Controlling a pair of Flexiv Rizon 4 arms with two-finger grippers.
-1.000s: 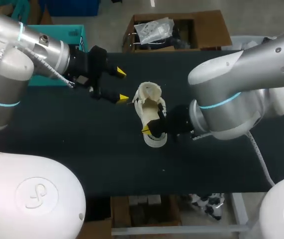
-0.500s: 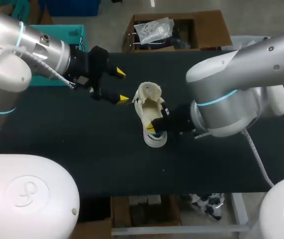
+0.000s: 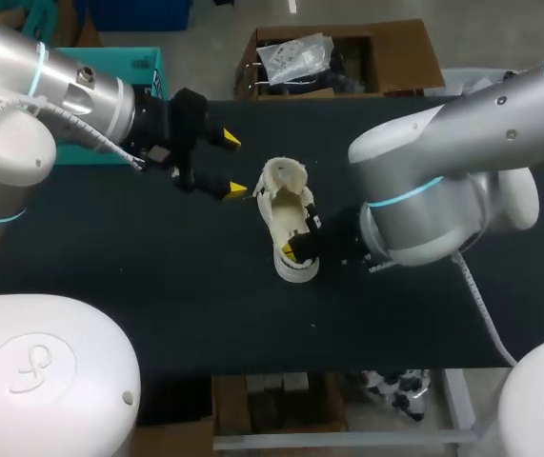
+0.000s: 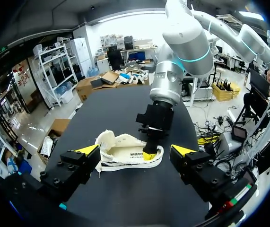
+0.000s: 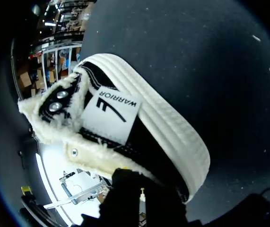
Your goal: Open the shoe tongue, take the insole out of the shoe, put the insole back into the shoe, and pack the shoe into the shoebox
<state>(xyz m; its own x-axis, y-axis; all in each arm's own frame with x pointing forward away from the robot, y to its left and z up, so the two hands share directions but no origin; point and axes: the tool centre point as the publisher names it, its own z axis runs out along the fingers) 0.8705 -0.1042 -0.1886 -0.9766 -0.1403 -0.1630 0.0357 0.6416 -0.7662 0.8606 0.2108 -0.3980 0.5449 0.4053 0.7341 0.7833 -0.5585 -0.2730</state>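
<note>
Working at shoe (image 3: 286,195) mouth, on table (image 3: 157,286): right gripper (image 3: 292,249), grip state cannot be told | step judged: putting insole back | left gripper (image 3: 231,164) beside shoe, jaws apart, empty | next: open right gripper, draw it away.

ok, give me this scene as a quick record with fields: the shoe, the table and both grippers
shoe: cream shoe, upright on its sole, opening facing up
table: black table, shoe near its middle
left gripper: open, empty, beside the shoe and apart from it
right gripper: at the end of the shoe nearer the robot, reaching into the opening; grip cannot be judged
</note>
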